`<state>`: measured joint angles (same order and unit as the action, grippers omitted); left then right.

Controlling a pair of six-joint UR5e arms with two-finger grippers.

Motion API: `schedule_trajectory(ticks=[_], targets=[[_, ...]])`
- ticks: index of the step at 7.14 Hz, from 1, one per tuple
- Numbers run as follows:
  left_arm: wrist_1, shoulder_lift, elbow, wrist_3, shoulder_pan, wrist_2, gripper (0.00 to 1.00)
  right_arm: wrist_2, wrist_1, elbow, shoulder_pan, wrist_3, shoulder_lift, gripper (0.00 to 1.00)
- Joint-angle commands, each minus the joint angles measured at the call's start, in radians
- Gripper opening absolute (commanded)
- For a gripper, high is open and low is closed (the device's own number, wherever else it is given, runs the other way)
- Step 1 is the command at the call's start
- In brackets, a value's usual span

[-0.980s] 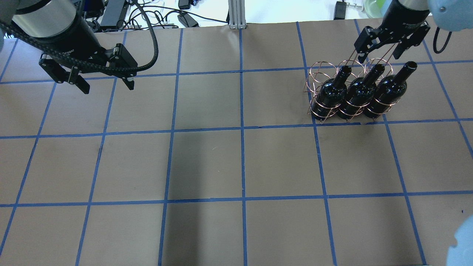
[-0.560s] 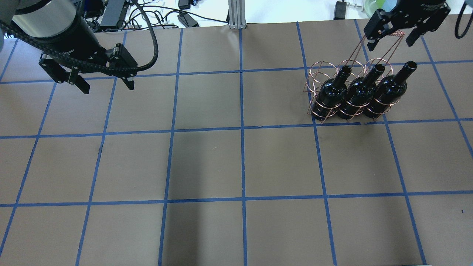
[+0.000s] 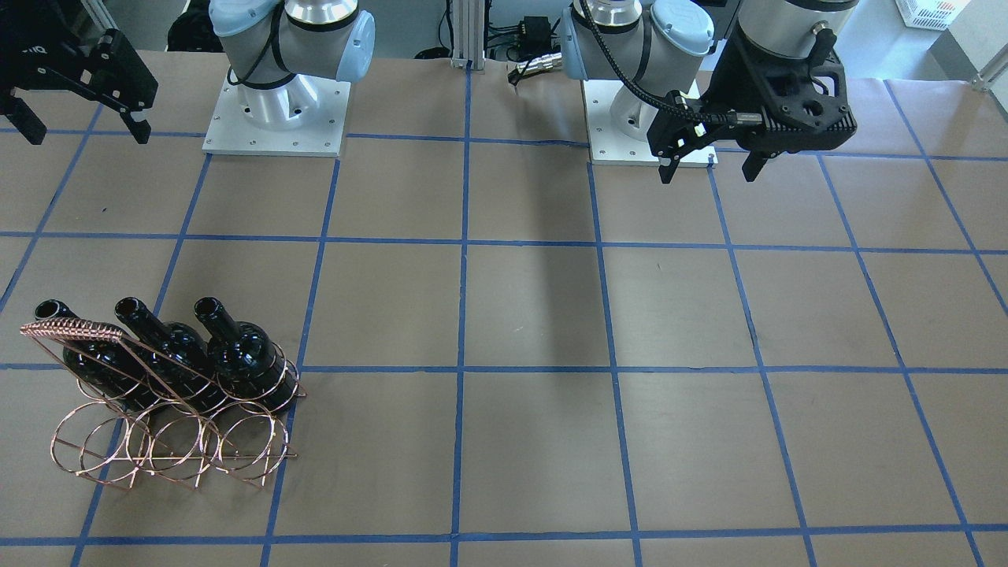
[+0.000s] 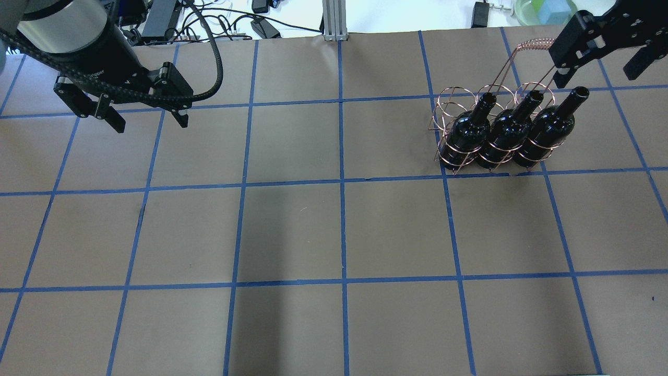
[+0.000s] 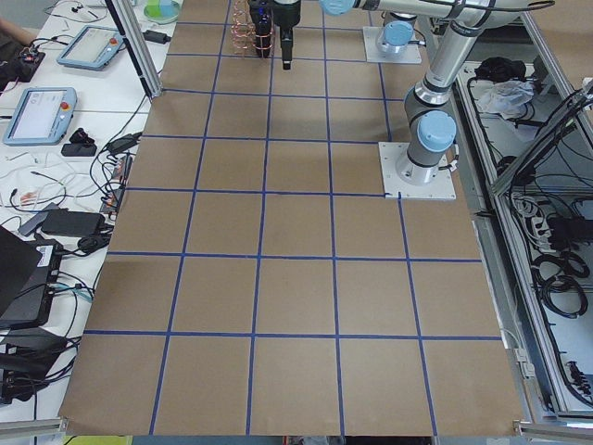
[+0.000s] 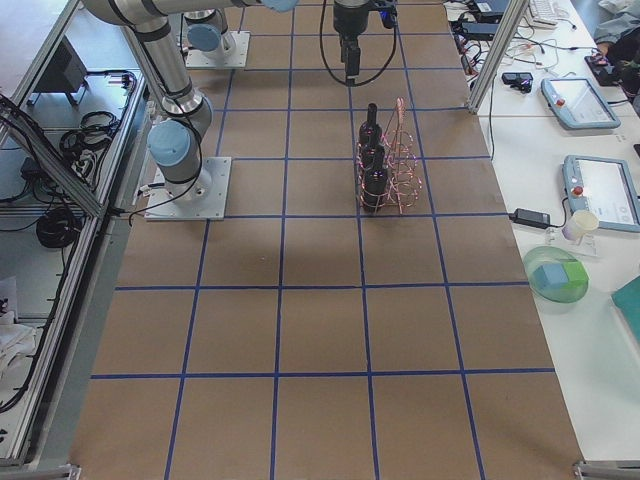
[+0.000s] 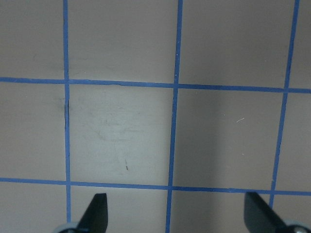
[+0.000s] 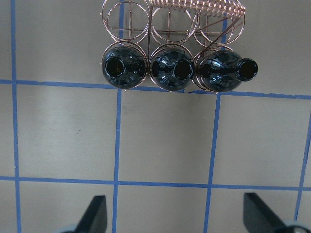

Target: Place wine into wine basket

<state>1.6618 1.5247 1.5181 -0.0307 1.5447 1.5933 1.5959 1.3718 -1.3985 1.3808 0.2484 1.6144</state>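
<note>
The copper wire wine basket (image 4: 532, 44) stands at the table's far right and also shows in the front view (image 3: 75, 329). Three black wine bottles (image 4: 505, 130) stand side by side in its row nearer the robot; the other row of rings is empty. The right wrist view looks down on the bottle mouths (image 8: 175, 69) and the coiled handle (image 8: 204, 6). My right gripper (image 4: 600, 72) is open and empty, high above and to the right of the handle. My left gripper (image 4: 150, 121) is open and empty over bare table at the far left.
Brown paper with blue tape lines (image 4: 342, 180) covers the table. Cables and power bricks (image 4: 219, 21) lie beyond the far edge. The two arm bases (image 3: 276, 118) stand at the robot's side of the table.
My right gripper has risen from the basket's handle and moved right, off it. The basket, the bottles and the left arm have stayed put.
</note>
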Motion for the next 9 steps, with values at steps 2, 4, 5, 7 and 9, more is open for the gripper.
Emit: schedule_trajectory(ticks=[2, 4, 5, 7, 9], targets=[[0.001, -0.001, 0.0, 0.0, -0.002, 0.007, 1.0, 0.004, 0.003, -0.027, 0.145, -0.217, -0.001, 1.0], [0.001, -0.001, 0.001, 0.0, 0.0, 0.007, 1.0, -0.005, 0.013, -0.033, 0.222, -0.273, -0.016, 1.0], [0.0, -0.001, 0.001, 0.0, 0.0, 0.007, 1.0, -0.008, 0.039, -0.036, 0.224, -0.264, -0.022, 1.0], [-0.001, 0.0, 0.001, 0.0, 0.0, 0.007, 1.0, -0.007, 0.111, -0.063, 0.222, -0.256, -0.021, 1.0], [0.001, 0.0, 0.001, 0.0, 0.0, 0.014, 1.0, -0.01, 0.115, -0.065, 0.222, -0.259, -0.018, 1.0]])
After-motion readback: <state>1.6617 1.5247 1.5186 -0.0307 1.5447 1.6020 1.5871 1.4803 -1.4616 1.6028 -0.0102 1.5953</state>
